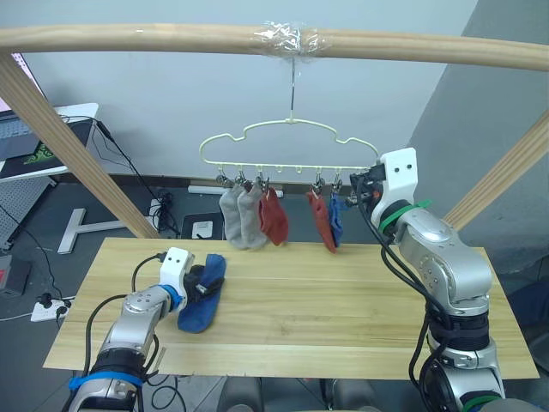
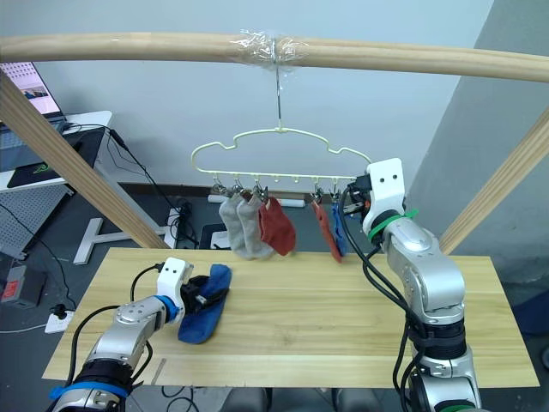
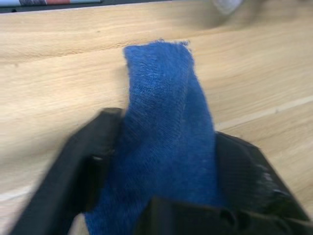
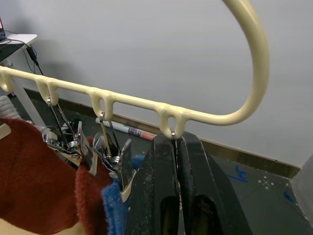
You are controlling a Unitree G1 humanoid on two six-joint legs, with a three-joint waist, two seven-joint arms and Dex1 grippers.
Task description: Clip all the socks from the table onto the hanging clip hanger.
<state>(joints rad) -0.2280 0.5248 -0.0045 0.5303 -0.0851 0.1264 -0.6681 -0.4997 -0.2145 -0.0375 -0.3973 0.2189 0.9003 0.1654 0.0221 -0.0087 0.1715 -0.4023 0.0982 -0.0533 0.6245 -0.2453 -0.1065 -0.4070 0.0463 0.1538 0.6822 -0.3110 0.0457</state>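
Blue sock [image 3: 166, 142] on table [image 1: 343, 318], between left end effector [image 3: 161, 196] fingers

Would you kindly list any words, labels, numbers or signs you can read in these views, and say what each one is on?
No text can be read.
The dark mat on the side desk bears a green logo, too small to read.
The monitor behind it shows a picture, no legible words.
Blue marks on the floor are scribbles, not readable.
The socks, hanger, table and grippers carry no labels.

table [image 1: 343, 318]: pale wood planks | blue sock [image 1: 204, 296] lying near left edge, apparently flat
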